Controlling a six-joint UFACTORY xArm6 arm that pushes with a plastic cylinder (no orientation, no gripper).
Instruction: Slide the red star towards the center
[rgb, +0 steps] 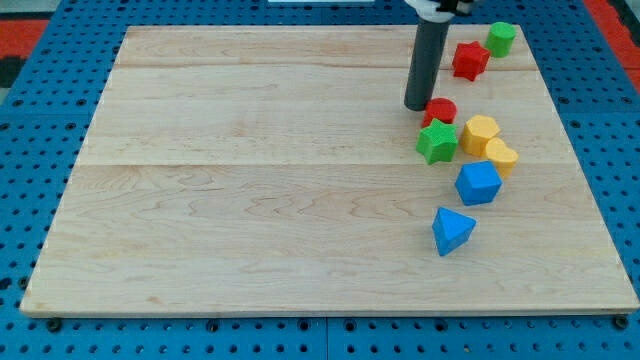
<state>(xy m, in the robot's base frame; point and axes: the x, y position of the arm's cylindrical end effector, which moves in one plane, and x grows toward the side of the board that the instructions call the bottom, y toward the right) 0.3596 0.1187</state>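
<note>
Nearest the lens, at 6 o'clock of the cluster: blue triangular block (455, 230), with a blue cube-like block (478, 183) just above it. Further up, two yellow blocks (480, 133) (501, 156) touching each other, and a green star (437, 141) pressed against a red cylinder (440, 110).

Now my tip (417, 106): planted on the wooden counter (250, 200), just beside the red cylinder at its 9 o'clock. No gripper fitted, just a bare rod, so nothing to clench or release.

And the target: red star (469, 60), far up by the counter's top edge, off at about 1 o'clock from my tip and clearly apart from it. Wrong side for the job! Board centre down at roughly 8 o'clock from the star, so probably a swing round to the star's 2 o'clock side first.

Tight spot there, though: green block (501, 38) sitting near that very corner, counter edge close behind.

Plenty of bare wood toward 8 o'clock; only the red cylinder near that line, likely a nudge risk.
</note>
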